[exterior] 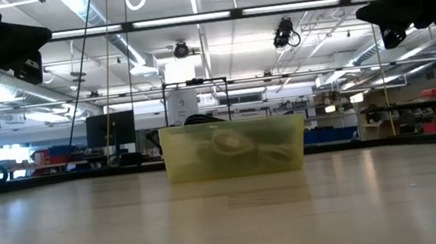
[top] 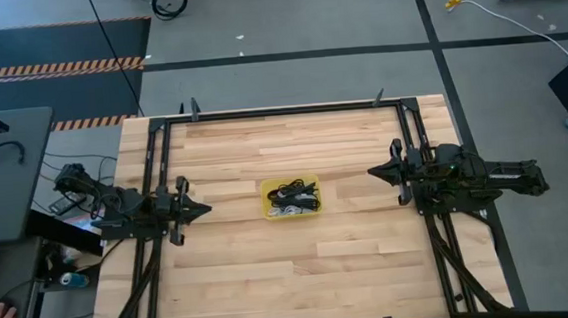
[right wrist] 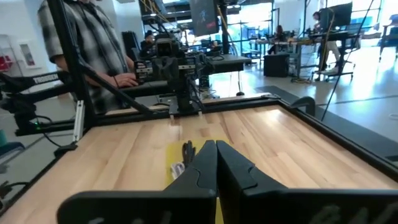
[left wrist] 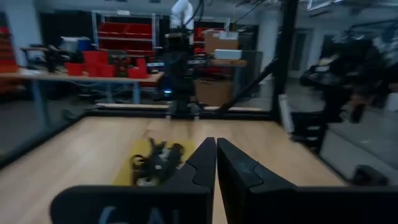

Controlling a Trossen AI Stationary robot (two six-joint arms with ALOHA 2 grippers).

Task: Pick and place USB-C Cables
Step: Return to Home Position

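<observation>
Yellow bin of USB-C cables sits mid-surface; left jaws and right jaws, both pressed together, flank it, well apart.

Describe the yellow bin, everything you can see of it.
The small yellow rectangular plastic bin stands upright and open-topped near the middle of the light wooden table, its long side running across the table. Its walls look translucent: in the low view, pale coils show through the front wall. It holds a tangle of black and light grey bundled cables that covers most of the floor. Only the table beneath and the cables inside touch it.
</observation>
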